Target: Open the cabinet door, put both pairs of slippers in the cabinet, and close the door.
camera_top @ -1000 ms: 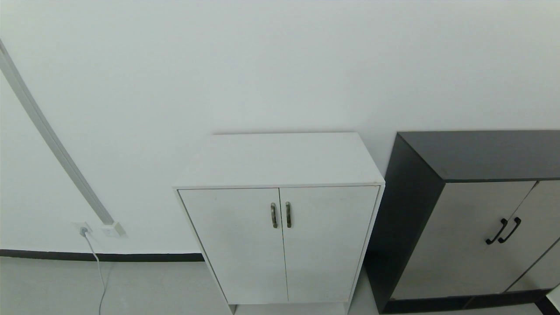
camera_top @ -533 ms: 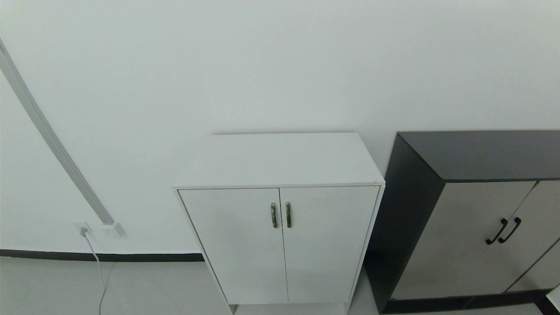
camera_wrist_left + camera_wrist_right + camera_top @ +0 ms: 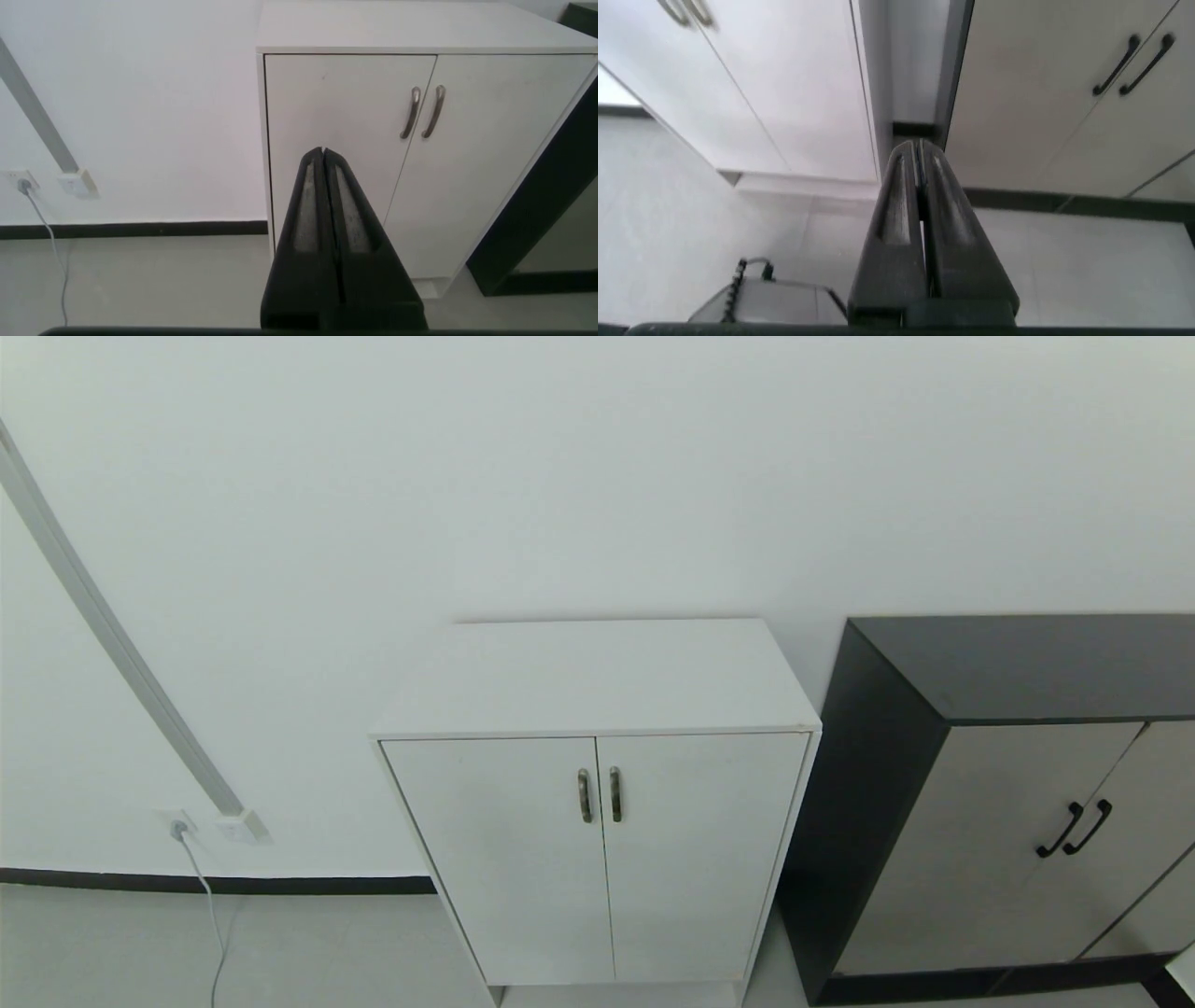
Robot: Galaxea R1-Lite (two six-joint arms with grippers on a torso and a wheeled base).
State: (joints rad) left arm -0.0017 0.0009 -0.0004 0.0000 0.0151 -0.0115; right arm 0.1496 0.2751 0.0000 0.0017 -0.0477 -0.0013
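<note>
A white wall [image 3: 597, 476] fills the background, meeting a pale grey floor [image 3: 308, 952] at a dark skirting strip [image 3: 233, 884]. On the right stands a black cabinet [image 3: 878, 803]. Its pale doors seem shut, though their right side is cut off. Its two black handles [image 3: 1074, 828] sit side by side.

Just beside it on the left, with a narrow gap between them, the white cabinet [image 3: 597, 677] stands on the floor with its back to the wall. Its left door [image 3: 495, 859] and right door [image 3: 700, 849] are both shut and meet at a centre seam.

A grey conduit [image 3: 103, 625] runs slantwise down the wall to the cabinet's left.

The left gripper [image 3: 323, 152] hangs in front of the left door, apart from it. Its fingers [image 3: 304, 215] are pressed together and hold nothing. The right gripper [image 3: 920, 143] points at the gap between the two cabinets, above the floor. Its fingers [image 3: 898, 205] are likewise pressed together with nothing between them.

Two metal handles [image 3: 584, 795] stand upright either side of the seam. A socket [image 3: 175, 824] sits at the conduit's foot, and a cable [image 3: 210, 905] drops from it to the floor.
</note>
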